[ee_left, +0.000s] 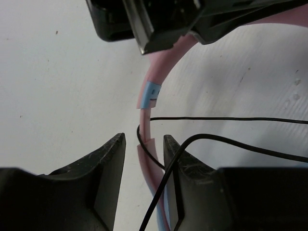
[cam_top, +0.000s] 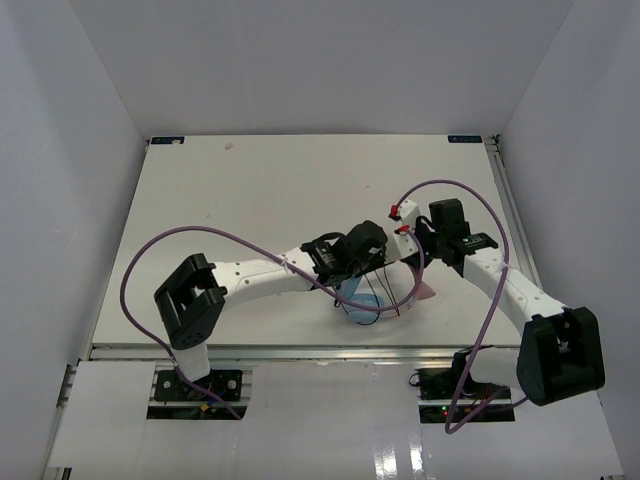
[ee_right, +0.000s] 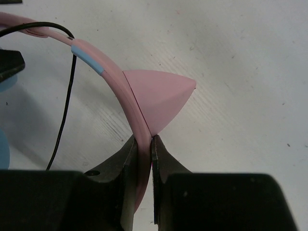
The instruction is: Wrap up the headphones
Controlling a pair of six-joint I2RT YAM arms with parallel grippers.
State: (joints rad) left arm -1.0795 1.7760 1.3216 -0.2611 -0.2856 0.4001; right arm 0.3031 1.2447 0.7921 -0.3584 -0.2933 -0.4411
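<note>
The headphones lie at the table's near middle: a light-blue ear cup point(cam_top: 362, 303), a pink headband point(cam_top: 427, 287) and a thin black cord point(cam_top: 385, 308) looped beside the cup. My right gripper point(cam_top: 413, 256) is shut on the headband point(ee_right: 115, 82), just below a pink pointed ear piece point(ee_right: 159, 96). My left gripper point(ee_left: 144, 139) is open and straddles the headband point(ee_left: 158, 72) without pinching it. The black cord point(ee_left: 231, 119) drapes over its right finger point(ee_left: 192, 173). The cord point(ee_right: 65, 110) also hangs beside the headband in the right wrist view.
Thick purple robot cables arc over the table on the left point(cam_top: 240, 240) and right point(cam_top: 470, 190). White walls point(cam_top: 60, 200) enclose the table on three sides. The two wrists sit close together above the headphones.
</note>
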